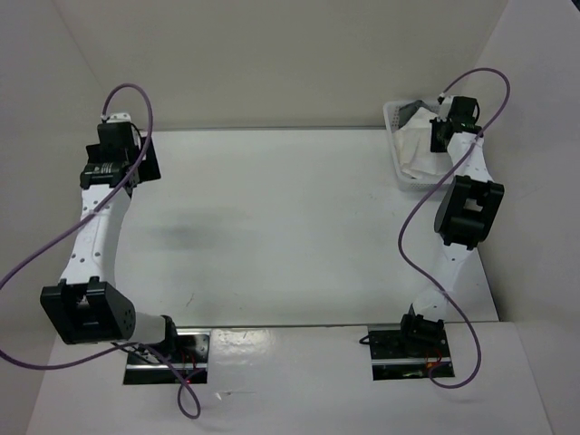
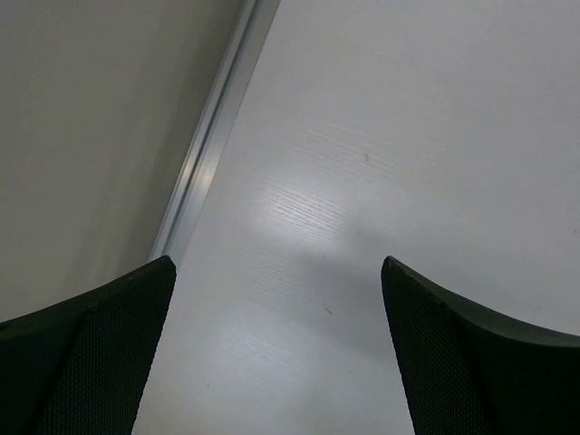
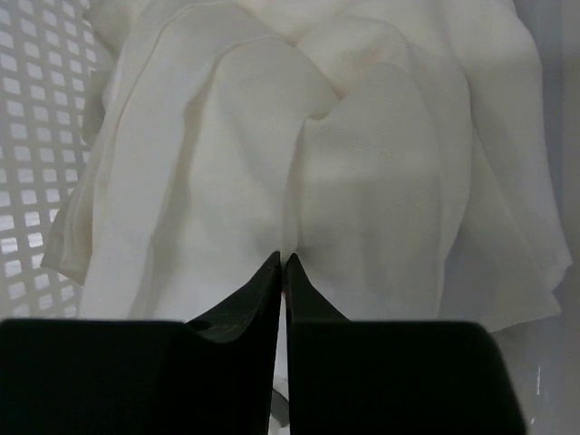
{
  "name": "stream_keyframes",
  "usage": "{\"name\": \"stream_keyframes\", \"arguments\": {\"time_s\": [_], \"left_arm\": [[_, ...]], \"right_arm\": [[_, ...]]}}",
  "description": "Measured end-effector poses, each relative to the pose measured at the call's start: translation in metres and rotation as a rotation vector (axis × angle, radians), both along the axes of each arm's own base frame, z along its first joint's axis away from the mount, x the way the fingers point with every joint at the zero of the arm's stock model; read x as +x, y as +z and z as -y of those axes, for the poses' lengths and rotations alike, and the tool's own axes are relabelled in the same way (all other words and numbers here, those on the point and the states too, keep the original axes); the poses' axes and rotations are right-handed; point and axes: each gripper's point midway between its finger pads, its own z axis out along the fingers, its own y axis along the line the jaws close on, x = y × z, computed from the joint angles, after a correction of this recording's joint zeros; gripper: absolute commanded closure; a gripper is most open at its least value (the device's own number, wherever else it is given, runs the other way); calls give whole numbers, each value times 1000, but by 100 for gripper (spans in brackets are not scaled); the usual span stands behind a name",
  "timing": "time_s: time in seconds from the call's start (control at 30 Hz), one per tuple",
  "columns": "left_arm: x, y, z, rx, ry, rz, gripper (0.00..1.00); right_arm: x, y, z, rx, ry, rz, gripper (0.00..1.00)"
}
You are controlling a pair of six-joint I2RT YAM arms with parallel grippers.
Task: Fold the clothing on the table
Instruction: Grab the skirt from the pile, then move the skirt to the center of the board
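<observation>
The white clothing (image 1: 419, 154) lies bunched in a white mesh basket (image 1: 396, 136) at the table's far right. In the right wrist view the clothing (image 3: 344, 163) fills the frame in soft folds. My right gripper (image 3: 283, 258) is down in the basket with its jaws shut, a fold of the fabric pinched at the tips. From above, the right gripper (image 1: 441, 136) sits over the basket. My left gripper (image 1: 122, 145) hovers at the far left of the table (image 1: 290, 227). Its jaws (image 2: 276, 272) are wide open over bare tabletop, holding nothing.
The basket's mesh wall (image 3: 27, 163) stands close on the left of the clothing. A bit of dark grey fabric (image 1: 419, 104) shows at the basket's far end. A metal rail (image 2: 213, 136) runs along the table edge ahead of the left gripper. White walls enclose the table.
</observation>
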Motion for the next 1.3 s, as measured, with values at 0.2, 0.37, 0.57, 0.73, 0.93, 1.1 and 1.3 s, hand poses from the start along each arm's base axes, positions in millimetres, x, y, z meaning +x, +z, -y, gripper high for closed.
{"name": "stream_keyframes", "arguments": {"time_s": [0.2,0.37,0.57,0.73,0.93,1.1,1.3], "left_arm": [[-19,-2,4,-70,-44,40,0],[-41,-16,-3,-107,-33,39,0],[-64,-41,-11,-115,-13,-25,0],[-71,-50,-7,-131,-99,-88,0],[-70,-89,11,-237,-234,-261,0],[-75,-95,23,-264,-273,-295,0],[-84,-64,33,-224,-307,-172,0]], "right_arm": [[1,10,-10,30,33,1,100],[-8,71,-40,136,142,92,100],[-36,203,-99,259,342,337,100],[-84,279,-228,364,707,448,100],[-151,292,-362,621,1141,359,51],[-164,281,-355,655,1232,326,13],[-163,193,-379,491,1175,146,11]]}}
